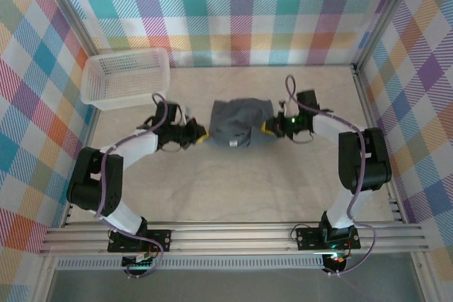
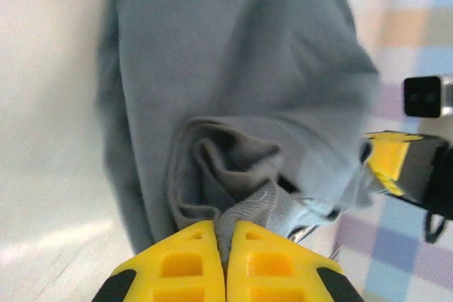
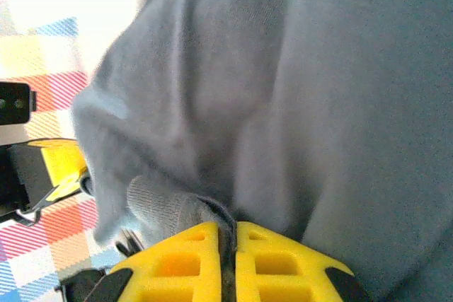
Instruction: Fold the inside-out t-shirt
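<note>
Beige table point(image 1: 248, 189); slate t-shirt point(image 1: 239, 122), pale tag point(image 1: 232, 144), between left pincer point(image 1: 203, 136) and right pincer point(image 1: 263, 127).

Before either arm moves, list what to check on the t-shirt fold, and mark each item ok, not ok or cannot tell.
1. Left gripper shut on the t-shirt: ok, a fold of cloth is pinched in it.
2. Right gripper shut on the t-shirt: ok.
3. T-shirt spread flat: not ok, it is bunched and wrinkled between the two grippers.
4. Which edges are held, hem or sleeve: cannot tell.
5. Basket apart from the t-shirt: ok, it sits at the far left corner of the table.
</note>
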{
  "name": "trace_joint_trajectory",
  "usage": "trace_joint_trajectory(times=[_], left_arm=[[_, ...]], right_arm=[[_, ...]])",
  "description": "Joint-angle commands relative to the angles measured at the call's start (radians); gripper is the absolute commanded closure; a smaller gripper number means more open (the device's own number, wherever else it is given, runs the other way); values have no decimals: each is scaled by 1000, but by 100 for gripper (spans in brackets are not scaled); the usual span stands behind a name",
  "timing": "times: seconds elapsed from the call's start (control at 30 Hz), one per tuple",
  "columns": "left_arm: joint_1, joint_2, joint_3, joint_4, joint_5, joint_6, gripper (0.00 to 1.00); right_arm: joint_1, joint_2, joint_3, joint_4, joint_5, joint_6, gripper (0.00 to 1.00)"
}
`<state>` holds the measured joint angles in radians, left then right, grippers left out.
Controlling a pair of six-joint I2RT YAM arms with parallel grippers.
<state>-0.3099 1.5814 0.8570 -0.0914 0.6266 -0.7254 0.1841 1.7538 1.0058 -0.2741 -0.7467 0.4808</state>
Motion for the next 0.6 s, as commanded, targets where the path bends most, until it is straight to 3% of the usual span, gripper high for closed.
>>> trace_joint_trajectory(times=[0.0, 0.2, 0.4, 0.57], left_arm=[[-29, -66, -13, -13, -5, 32, 100], [-33, -80, 66, -37, -7, 70, 100], [-34, 32, 289, -50, -68, 171, 100], [-31, 168, 388, 36, -134, 241, 100]], right_arm=[[9, -105, -60, 51, -35, -30, 100], [9, -195, -45, -5, 6, -29, 100], [6, -200, 60, -25, 285, -10, 100], [-19, -127, 92, 39, 401, -1, 100]])
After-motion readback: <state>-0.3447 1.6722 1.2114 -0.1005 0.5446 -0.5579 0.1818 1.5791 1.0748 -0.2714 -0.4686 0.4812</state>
